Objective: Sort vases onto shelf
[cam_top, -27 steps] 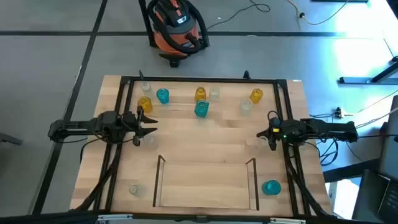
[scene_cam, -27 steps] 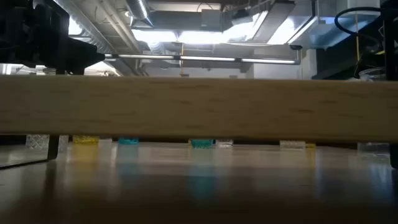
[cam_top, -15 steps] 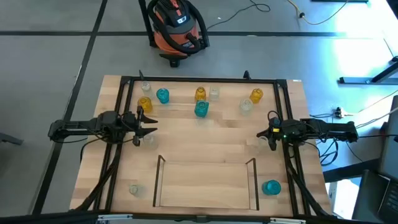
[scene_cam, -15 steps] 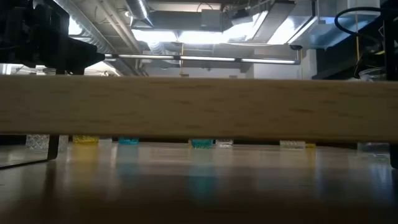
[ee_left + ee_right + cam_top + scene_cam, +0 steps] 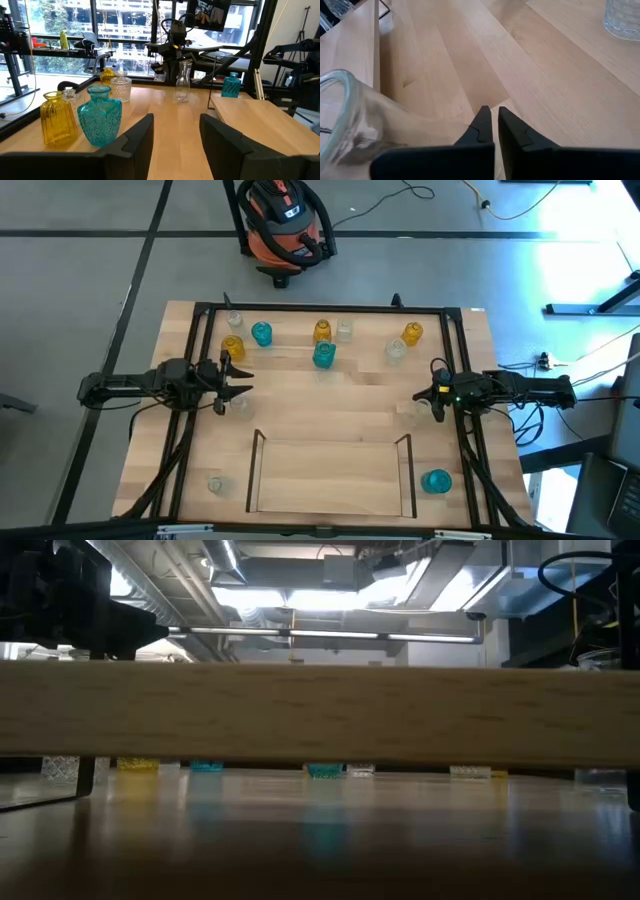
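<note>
We've got the left hand at 9 o'clock on the surface, fingers spread with nothing between them. The right hand at 3 o'clock is pressed together, parked. Most vases cluster around 12 o'clock, well away from the shelf at 6, which looks unfilled, so sorting has barely begun.

A ribbed amber-yellow vase beside a textured teal-blue vase on light wood.
</note>
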